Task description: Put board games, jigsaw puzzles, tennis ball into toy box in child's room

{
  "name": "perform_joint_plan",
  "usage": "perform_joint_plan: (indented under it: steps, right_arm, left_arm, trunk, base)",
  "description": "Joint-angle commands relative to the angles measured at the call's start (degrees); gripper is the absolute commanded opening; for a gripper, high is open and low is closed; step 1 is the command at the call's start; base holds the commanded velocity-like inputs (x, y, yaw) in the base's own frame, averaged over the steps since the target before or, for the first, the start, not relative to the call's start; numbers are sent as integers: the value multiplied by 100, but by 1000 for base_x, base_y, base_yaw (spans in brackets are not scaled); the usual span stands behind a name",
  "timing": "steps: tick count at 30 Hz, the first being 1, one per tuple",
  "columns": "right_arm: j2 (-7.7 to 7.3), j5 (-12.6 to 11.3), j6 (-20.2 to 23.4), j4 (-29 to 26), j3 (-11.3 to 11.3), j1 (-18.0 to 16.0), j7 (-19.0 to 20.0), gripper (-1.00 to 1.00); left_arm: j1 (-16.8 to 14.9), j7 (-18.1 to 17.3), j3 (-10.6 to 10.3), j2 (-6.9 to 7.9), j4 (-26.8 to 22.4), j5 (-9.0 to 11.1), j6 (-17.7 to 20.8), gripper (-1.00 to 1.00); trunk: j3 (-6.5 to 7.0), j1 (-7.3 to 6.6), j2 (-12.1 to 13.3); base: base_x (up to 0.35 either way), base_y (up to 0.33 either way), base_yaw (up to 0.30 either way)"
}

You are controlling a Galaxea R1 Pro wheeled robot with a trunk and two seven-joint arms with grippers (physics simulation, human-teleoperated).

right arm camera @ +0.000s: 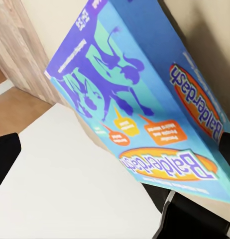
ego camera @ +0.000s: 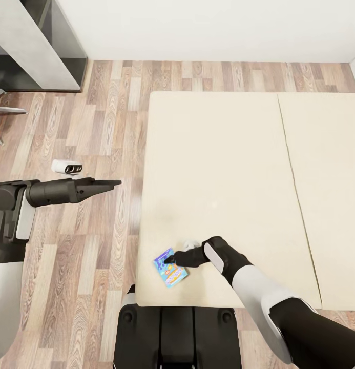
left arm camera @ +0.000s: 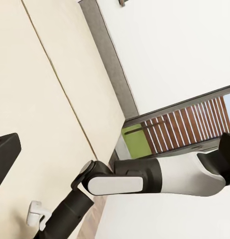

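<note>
A small blue board game (ego camera: pixel 170 268) lies flat on the cream bed (ego camera: pixel 218 169), close to its near left corner. My right gripper (ego camera: pixel 171 260) reaches over the bed from the right, its dark tips over the box's top edge. The right wrist view has the blue printed lid (right arm camera: pixel 145 99) very close, with one black finger (right arm camera: pixel 5 159) far out at the side, so the jaws look open. My left gripper (ego camera: pixel 116 183) is held out level above the wood floor left of the bed, empty, one finger (left arm camera: pixel 5 159) showing wide to the side.
A seam (ego camera: pixel 295 195) runs down the bed's middle. A grey furniture unit (ego camera: pixel 39 46) stands at the far left by the white wall. A small white object (ego camera: pixel 66 166) above the floor is my left arm's wrist camera. My dark base (ego camera: pixel 177 333) is against the bed's near edge.
</note>
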Motion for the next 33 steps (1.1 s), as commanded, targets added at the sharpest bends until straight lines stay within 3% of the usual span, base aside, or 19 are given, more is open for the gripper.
perform_joint_plan:
  steps: [1, 33]
  right_arm:
    - [-2, 15, 10, 0, 24, -3, 22, 100]
    - [89, 20, -283, 38, 17, -3, 31, 100]
  left_arm:
    - [-2, -18, -1, 2, -1, 2, 60, 100]
    - [34, -18, -1, 2, -1, -7, 58, 100]
  trunk:
    - [-6, 3, -9]
    - [-6, 3, -9]
  base:
    - [0, 0, 0]
    - [0, 0, 0]
